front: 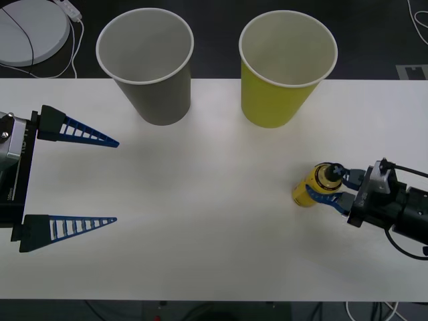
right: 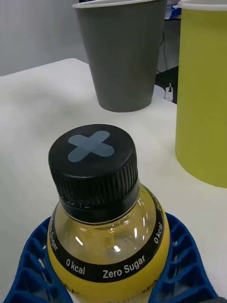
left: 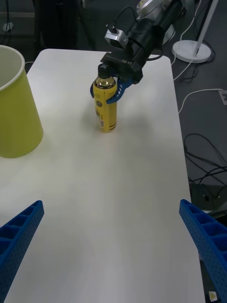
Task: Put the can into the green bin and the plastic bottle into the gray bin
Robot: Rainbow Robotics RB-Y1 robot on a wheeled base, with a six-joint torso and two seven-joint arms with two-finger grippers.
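The plastic bottle [front: 309, 189] [left: 106, 109], yellow with a black cross-topped cap [right: 93, 161], stands upright on the white table at the right. My right gripper [front: 326, 184] [right: 109, 270] [left: 109, 90] is shut on it just below the cap, its blue fingers [right: 33, 265] hugging both sides. The gray bin [front: 154, 93] [right: 123, 61] and the green bin [front: 281, 93] [right: 203, 94] [left: 14, 109] stand side by side at the table's far edge, gray on the left. My left gripper [front: 116, 180] [left: 111, 208] hangs open at the left. The can is out of view.
A white round base [front: 30, 30] with a cable lies on the floor behind the table's left corner. Another white stand base [left: 191, 49] and loose cables [left: 203, 156] lie on the floor past the table's right edge. Bare tabletop [front: 200, 200] stretches between the two grippers.
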